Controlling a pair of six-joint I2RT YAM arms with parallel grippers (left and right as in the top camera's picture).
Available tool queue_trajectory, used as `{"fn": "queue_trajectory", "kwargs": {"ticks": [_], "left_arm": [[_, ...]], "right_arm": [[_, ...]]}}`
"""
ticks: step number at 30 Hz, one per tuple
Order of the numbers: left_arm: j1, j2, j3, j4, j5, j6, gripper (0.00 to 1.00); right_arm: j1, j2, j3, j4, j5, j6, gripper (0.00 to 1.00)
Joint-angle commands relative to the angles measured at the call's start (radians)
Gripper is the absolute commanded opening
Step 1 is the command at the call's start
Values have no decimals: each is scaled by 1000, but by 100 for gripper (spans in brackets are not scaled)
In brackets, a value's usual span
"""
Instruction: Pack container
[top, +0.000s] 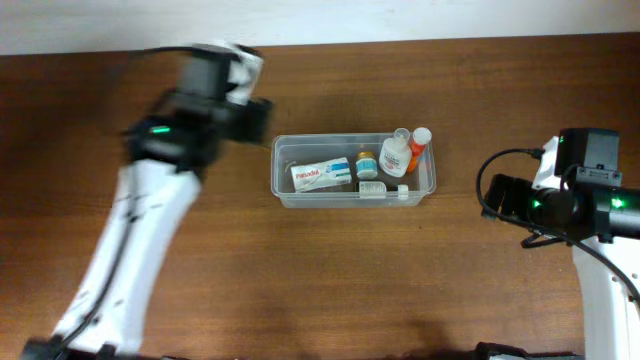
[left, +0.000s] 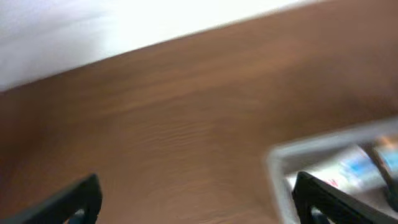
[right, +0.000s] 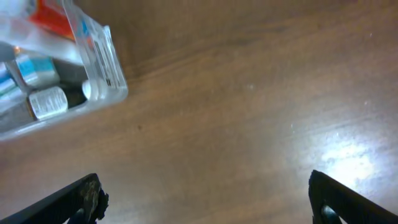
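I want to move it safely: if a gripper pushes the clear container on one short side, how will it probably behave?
The container looks like thin plastic, so its wall may flex. On the smooth table it would probably slide, perhaps turning. The orange bottle inside could shift or roll.

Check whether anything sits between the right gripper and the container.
Nothing visible does. The right gripper is open and empty, and only bare wooden table lies between it and the end of the container that faces it.
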Motion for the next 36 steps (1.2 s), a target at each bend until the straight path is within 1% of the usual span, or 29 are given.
{"fn": "queue_trajectory", "kwargs": {"ticks": [1, 5, 6, 8, 11, 15, 19, 21, 23, 24, 25, 28, 29, 32, 34, 36], "left_arm": [[145, -50, 9, -29, 14, -175, 99], [238, -54, 9, -60, 81, -175, 99], [251, -53, 9, -77, 82, -174, 99], [272, -53, 9, -99, 75, -174, 99], [294, -60, 9, -157, 79, -175, 100], [298, -113, 9, -228, 79, -175, 100], [298, -220, -8, -269, 79, -175, 100], [298, -301, -59, -262, 79, -175, 100], [298, -401, -148, -237, 79, -175, 100], [298, -476, -225, -205, 79, -174, 100], [298, -507, -259, -190, 79, -174, 100], [298, -718, -480, -94, 78, -174, 100], [298, -784, -545, -70, 78, -174, 100], [298, -893, -645, -39, 78, -174, 100], [298, -946, -682, -38, 72, -174, 100], [298, -955, -684, -46, 71, -174, 99]], "right_arm": [[6, -1, -5, 42, 43, -9, 98], [6, -1, -5, 95, 31, -24, 98], [6, -1, -5, 114, 23, -61, 98], [6, -1, -4, 137, 20, -89, 98], [6, -7, -4, 126, 14, -89, 98], [6, -77, -5, 115, 14, -89, 98], [6, -211, -12, 105, 14, -97, 98], [7, -291, -40, 96, 13, -104, 98], [7, -374, -88, 96, 2, -108, 98], [7, -433, -131, 95, 2, -112, 98], [7, -458, -150, 93, 2, -112, 98], [7, -570, -251, 94, -19, -111, 98], [7, -591, -270, 97, -31, -111, 98], [7, -602, -286, 93, -27, -111, 98], [7, -599, -286, 94, -27, -111, 98], [7, -599, -286, 97, -27, -111, 98]]}}
